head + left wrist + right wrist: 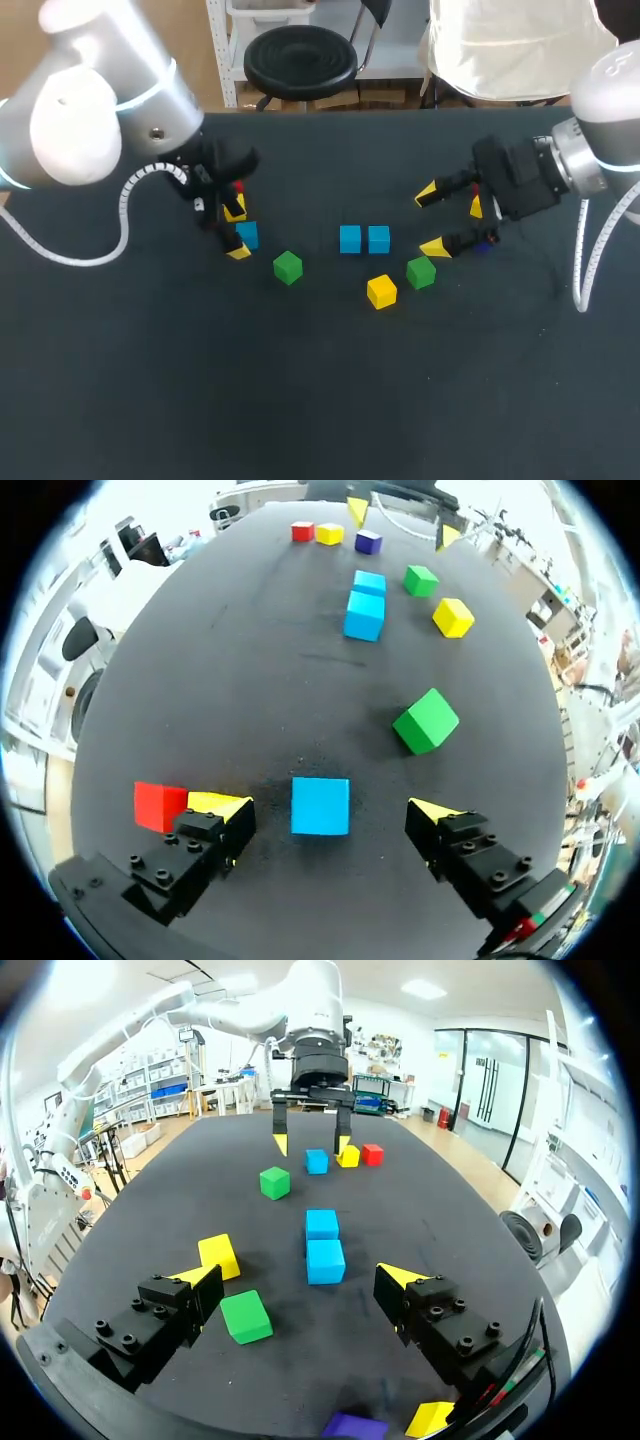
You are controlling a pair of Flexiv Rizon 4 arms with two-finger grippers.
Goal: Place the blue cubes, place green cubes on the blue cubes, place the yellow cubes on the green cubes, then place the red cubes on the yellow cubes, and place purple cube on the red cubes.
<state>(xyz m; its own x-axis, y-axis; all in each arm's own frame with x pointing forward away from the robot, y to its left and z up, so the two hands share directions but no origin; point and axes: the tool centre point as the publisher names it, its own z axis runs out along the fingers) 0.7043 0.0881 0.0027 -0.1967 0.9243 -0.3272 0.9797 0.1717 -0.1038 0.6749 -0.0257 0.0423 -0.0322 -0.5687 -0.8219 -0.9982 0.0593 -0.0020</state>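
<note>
Two blue cubes (350, 239) sit side by side on the black table (320, 400).

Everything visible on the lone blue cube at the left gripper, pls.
The blue cube is a plain matte block, sharp-edged, flat on the dark table. It sits between the open fingers of the left gripper, a gap to each yellow tip, so only the table touches it. Nothing is stacked on it. A red cube lies just outside one finger.
</note>
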